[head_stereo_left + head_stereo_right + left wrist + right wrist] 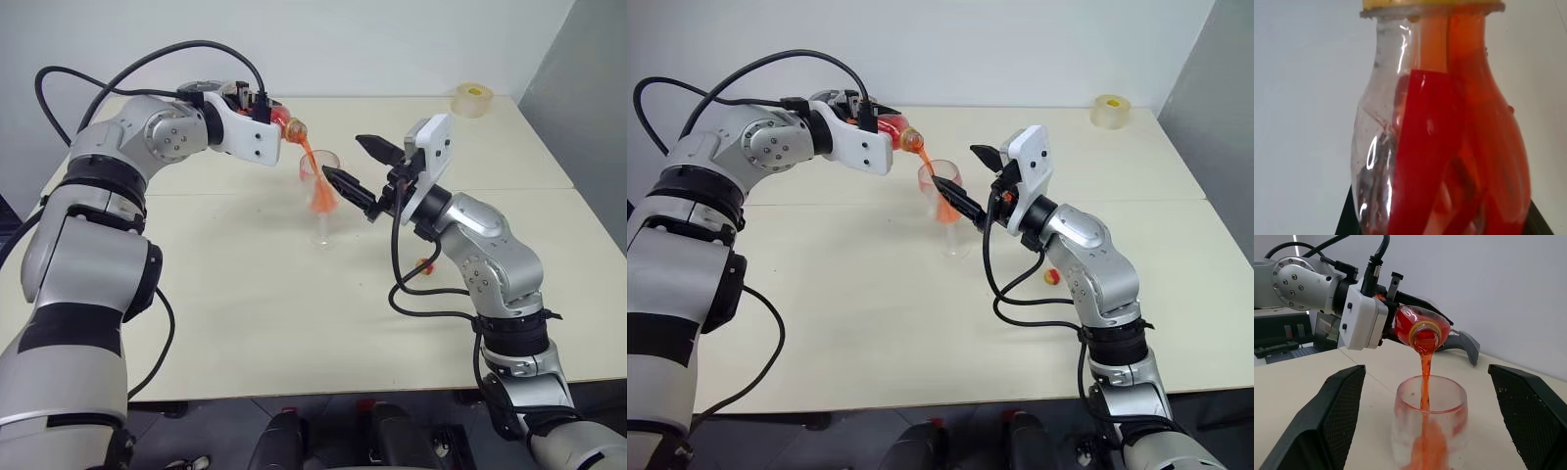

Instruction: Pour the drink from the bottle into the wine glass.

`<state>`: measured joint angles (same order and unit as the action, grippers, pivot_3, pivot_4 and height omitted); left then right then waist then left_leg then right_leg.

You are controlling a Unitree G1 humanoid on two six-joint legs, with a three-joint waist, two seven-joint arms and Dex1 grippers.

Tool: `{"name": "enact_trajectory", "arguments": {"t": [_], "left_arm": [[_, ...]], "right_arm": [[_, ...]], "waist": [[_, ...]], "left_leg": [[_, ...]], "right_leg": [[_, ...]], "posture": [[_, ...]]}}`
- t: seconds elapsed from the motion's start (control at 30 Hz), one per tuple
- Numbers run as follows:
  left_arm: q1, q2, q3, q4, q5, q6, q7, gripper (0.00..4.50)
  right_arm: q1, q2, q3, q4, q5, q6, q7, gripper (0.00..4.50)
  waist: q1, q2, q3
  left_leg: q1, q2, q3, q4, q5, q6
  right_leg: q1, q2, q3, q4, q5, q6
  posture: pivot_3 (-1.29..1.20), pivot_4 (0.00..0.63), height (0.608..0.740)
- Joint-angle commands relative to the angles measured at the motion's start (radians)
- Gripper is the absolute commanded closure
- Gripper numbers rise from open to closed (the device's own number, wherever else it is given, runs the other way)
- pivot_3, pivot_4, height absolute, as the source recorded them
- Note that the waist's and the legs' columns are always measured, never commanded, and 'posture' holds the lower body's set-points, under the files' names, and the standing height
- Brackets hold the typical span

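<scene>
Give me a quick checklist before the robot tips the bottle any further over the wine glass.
1. Left gripper shut on the bottle: ok.
2. Bottle mouth above the wine glass rim: ok.
3. Drink stream landing inside the bowl: ok.
4. Glass standing upright on the table: ok.
5. Right gripper steadying the glass: not ok, jaws open either side, not touching.
6. Room left in the bowl: ok, level sits low.

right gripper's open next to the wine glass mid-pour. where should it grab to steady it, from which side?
Probably the bowl's lower half, from the robot's right, level. The right gripper already stands open either side of the wine glass; the stem is thin, and the drink falls from the bottle held by the left gripper, so keep below the rim.
</scene>
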<state>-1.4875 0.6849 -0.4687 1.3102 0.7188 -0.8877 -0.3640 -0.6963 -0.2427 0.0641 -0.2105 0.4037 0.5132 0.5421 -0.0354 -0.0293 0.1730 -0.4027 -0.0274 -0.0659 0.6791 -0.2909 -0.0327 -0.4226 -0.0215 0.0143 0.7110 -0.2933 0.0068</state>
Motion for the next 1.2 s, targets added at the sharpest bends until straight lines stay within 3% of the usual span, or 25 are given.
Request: {"name": "enact_trajectory", "arguments": {"t": [0.03,1.2], "left_arm": [[-0.056,0.025,0.003,-0.005,-0.002,-0.009,0.023,3.19],[-0.097,0.043,-0.055,0.001,0.056,-0.027,0.071,3.19]], "right_arm": [[-0.028,-0.001,-0.001,-0.015,-0.003,-0.026,0.008,0.20],[-0.017,0.017,0.013,-0.015,-0.029,-0.048,0.028,0.20]], "waist": [[0.000,0.000,0.000],[0.000,0.000,0.000]], "left_leg": [[0.000,0.000,0.000,0.000,0.000,0.000],[0.000,0.000,0.000,0.000,0.000,0.000]], "right_leg": [[0.000,0.000,0.000,0.000,0.000,0.000],[0.000,0.000,0.000,0.000,0.000,0.000]], "posture": [[0.00,0.150,0.740],[0.00,0.150,0.740]]}}
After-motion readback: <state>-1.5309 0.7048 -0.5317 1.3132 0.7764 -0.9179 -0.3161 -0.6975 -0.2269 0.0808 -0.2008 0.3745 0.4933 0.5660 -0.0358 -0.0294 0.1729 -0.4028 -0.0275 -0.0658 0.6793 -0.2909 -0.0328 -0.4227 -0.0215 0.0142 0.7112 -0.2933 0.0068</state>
